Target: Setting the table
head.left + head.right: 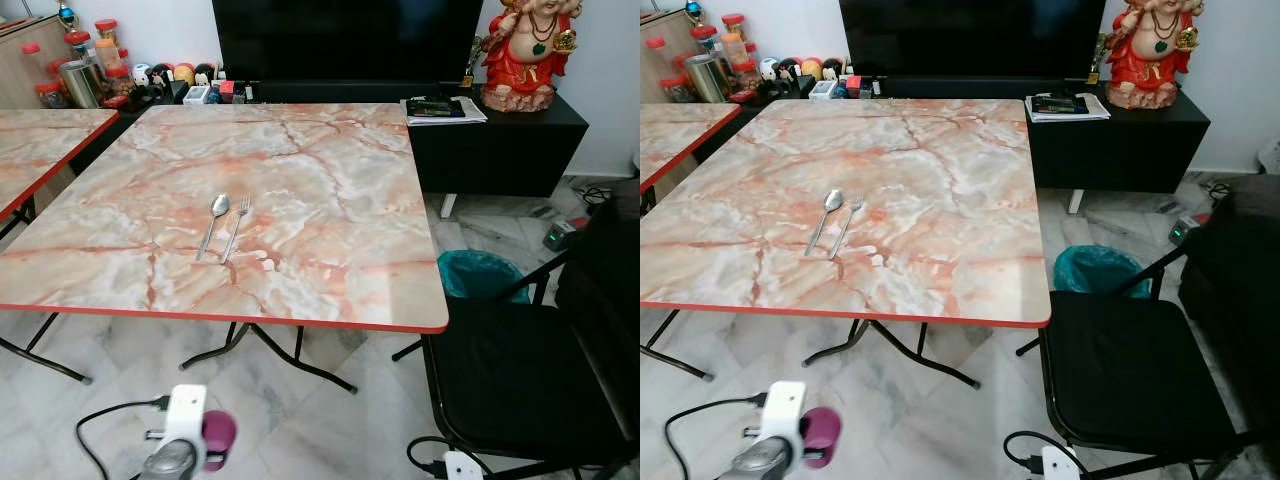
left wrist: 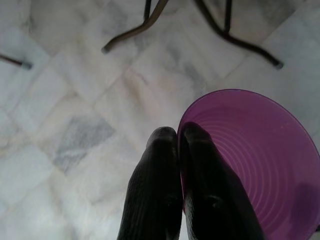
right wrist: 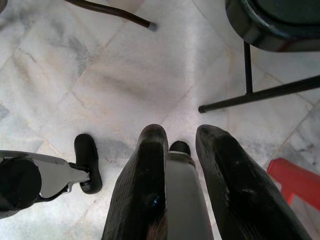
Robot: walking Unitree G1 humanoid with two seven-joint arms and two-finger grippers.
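I've got the left tool low over the marble floor, fingers pinched narrow on the rim of a purple bowl, well short of the tabletop. Right tool also hangs low, fingers open, holding nothing. On the tabletop, spoon and fork lie side by side, just apart. Black chair sits at the right corner, w/ a teal bin behind it. Table legs cross ahead. Cable & plug on the left tool's white mount.
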